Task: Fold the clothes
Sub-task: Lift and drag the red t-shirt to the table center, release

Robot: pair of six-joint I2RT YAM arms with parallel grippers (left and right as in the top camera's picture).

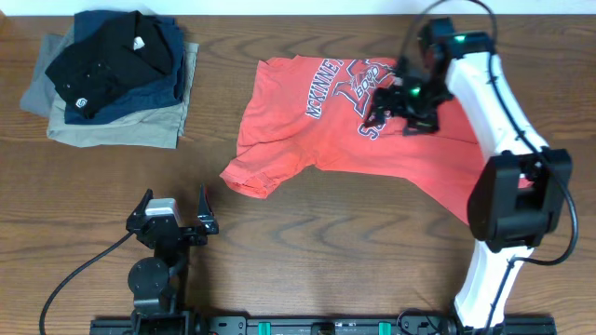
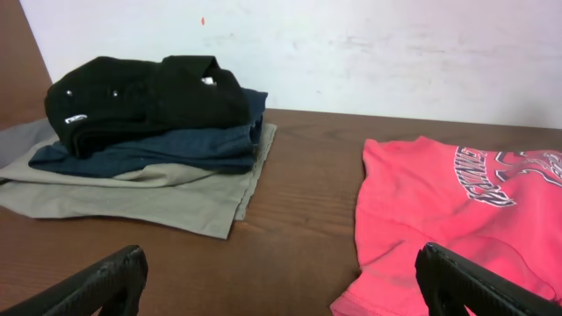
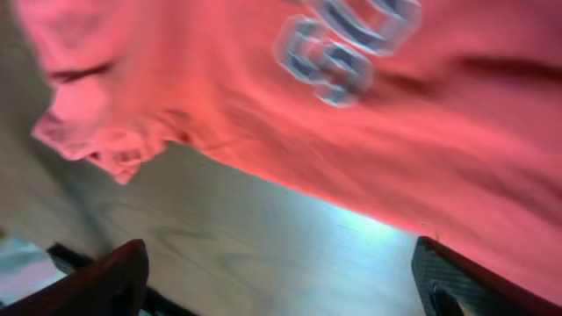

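Your right fingers (image 3: 101, 281) hung wide open and empty over the chest of the coral T-shirt (image 1: 307, 130), rumpled right of centre on the table (image 1: 354, 242), left fingers (image 2: 97, 285) likewise wide and empty, so a pinch there risked bunching both layers.

My left arm (image 1: 152, 276) is tucked in low at the near edge, left of centre. The left gripper (image 1: 174, 209) points toward the far side, jaws spread wide with nothing between them. My right arm (image 1: 489, 98) rises from the near right and reaches to the far right, wrist turned left. The right gripper (image 1: 396, 104) hangs tilted downward, jaws wide apart, holding nothing; its wrist view is blurred.
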